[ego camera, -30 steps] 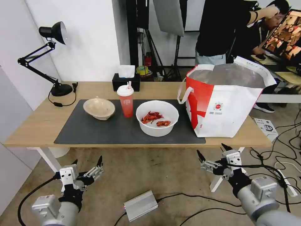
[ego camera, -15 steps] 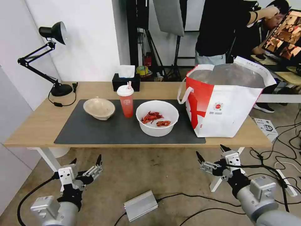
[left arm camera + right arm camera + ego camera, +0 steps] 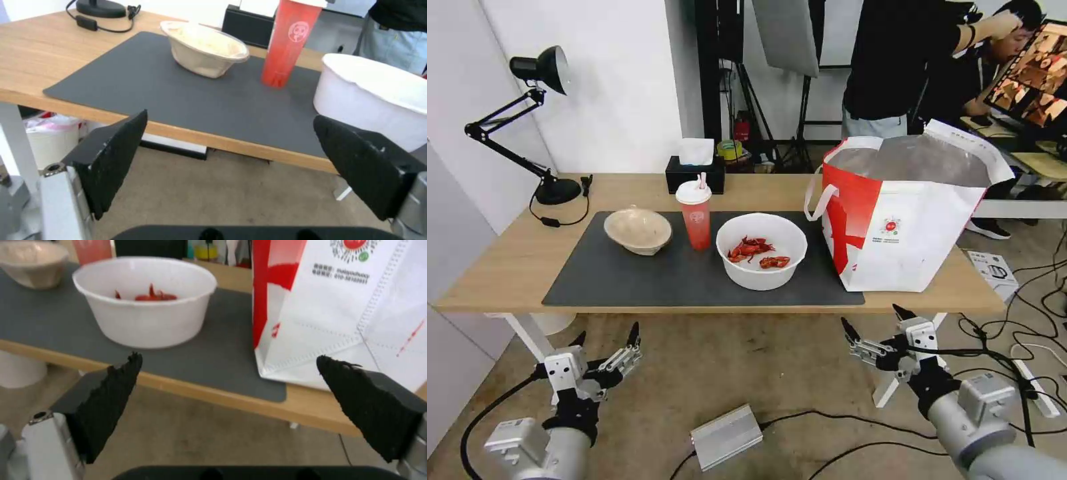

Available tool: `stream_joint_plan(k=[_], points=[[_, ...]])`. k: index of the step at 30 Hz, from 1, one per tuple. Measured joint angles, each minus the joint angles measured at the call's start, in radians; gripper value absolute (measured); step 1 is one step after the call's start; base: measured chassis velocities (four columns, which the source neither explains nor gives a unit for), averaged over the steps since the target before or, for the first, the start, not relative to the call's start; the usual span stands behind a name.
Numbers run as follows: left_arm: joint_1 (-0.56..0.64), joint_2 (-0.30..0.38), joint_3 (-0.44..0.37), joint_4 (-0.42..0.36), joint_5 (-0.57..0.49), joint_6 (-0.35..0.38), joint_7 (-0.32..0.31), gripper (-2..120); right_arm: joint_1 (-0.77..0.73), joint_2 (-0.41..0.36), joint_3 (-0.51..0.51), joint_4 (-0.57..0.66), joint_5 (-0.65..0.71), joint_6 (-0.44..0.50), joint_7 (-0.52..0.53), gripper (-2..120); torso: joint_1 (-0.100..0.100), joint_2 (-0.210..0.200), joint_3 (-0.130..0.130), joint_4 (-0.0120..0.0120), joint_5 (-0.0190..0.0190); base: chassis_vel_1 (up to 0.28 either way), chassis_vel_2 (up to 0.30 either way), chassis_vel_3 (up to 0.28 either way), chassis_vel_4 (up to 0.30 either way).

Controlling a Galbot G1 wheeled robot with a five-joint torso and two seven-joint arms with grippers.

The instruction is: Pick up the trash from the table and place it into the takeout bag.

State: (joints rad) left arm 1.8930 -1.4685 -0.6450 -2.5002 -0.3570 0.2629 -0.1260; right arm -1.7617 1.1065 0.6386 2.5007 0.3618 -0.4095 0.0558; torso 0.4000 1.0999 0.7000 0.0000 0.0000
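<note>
Both my claws, left claw (image 3: 606,335) and right claw (image 3: 872,321), have crept upward, spread wide and empty in front of the light-wood counter (image 3: 507,267), where white round plastic bowl (image 3: 762,251), red lidded cup (image 3: 694,215) and beige pulp bowl (image 3: 638,231) sit outside the red-and-white takeout bag (image 3: 907,213).

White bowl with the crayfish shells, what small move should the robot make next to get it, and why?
Probably lift the right gripper up and forward toward the white bowl. It hangs open in front of the table edge, the bowl is the trash nearest it, and the bag stands open beside it.
</note>
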Motion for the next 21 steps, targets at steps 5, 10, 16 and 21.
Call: stream_joint_plan(k=[5,10,16,21], points=[[-0.001,0.0,0.0,0.0,-0.004,-0.009,0.0,100,0.005,-0.006,0.005,0.0,0.026,0.034,-0.006,100,0.0,0.0,0.0,0.0,0.0,0.0,0.0,0.0,0.0],[-0.005,0.0,0.001,0.0,-0.012,-0.013,0.0,100,0.014,-0.024,0.012,-0.001,0.065,0.063,-0.025,100,0.0,0.0,0.0,0.0,0.0,0.0,0.0,0.0,0.0],[-0.007,0.0,0.001,0.0,-0.017,-0.017,0.001,100,0.045,-0.064,0.021,-0.001,0.137,0.124,-0.069,100,0.0,0.0,0.0,0.0,0.0,0.0,0.0,0.0,0.0],[-0.008,0.0,0.0,0.0,-0.025,-0.021,0.003,100,0.08,-0.109,0.028,-0.001,0.188,0.15,-0.098,100,0.0,0.0,0.0,0.0,0.0001,0.0,0.0,0.0,0.0]])
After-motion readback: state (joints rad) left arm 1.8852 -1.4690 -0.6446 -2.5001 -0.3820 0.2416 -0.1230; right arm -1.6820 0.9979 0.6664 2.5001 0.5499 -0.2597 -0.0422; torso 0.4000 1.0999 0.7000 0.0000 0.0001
